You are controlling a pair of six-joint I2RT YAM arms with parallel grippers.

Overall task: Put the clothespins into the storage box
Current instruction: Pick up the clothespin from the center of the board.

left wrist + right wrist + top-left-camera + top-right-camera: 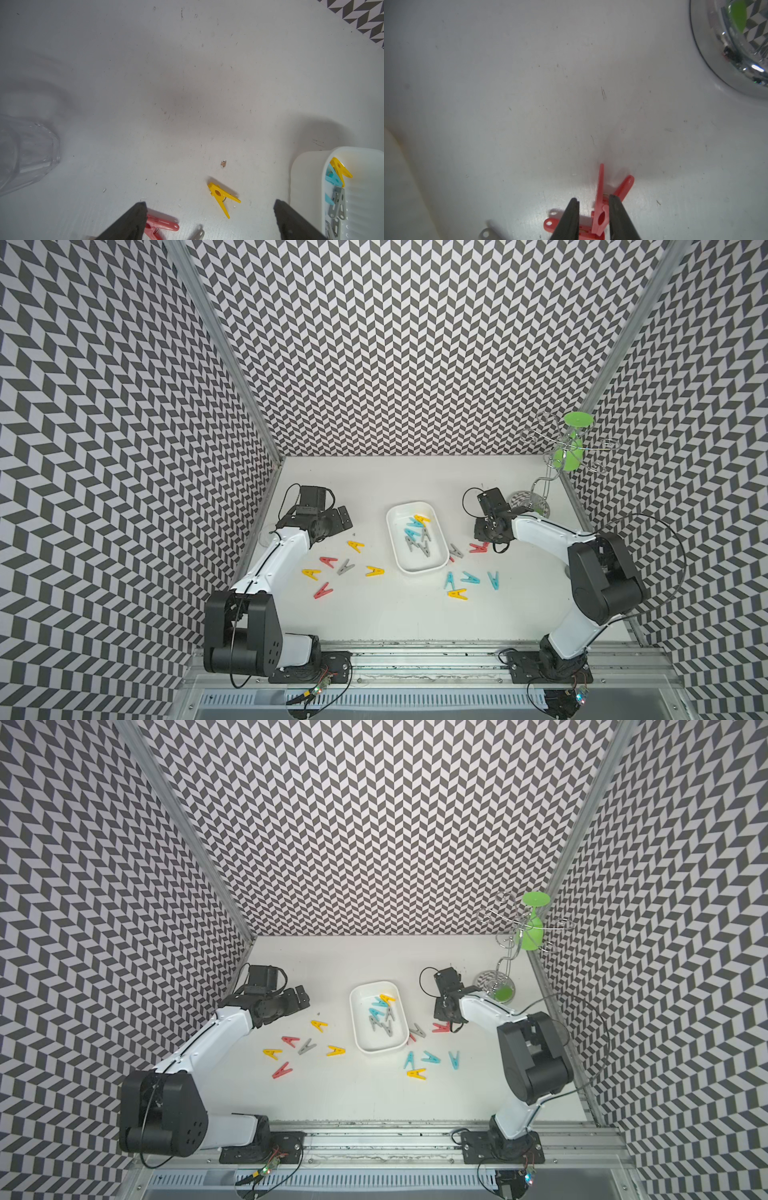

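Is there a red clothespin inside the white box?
No, the box holds only yellow, blue and grey clothespins.

The white table (365,489) carries the storage box (419,570) near its middle. Six loose clothespins (343,567) in yellow, red and grey lie scattered toward the left edge. More lie just right of the box, in blue, yellow, grey and red. A chrome stand base (530,502) sits near the far right corner, and a clear cup (25,153) stands by the left edge.

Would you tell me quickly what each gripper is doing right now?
Left gripper: open, empty.
Right gripper: narrowed around a red clothespin; grip cannot be told.
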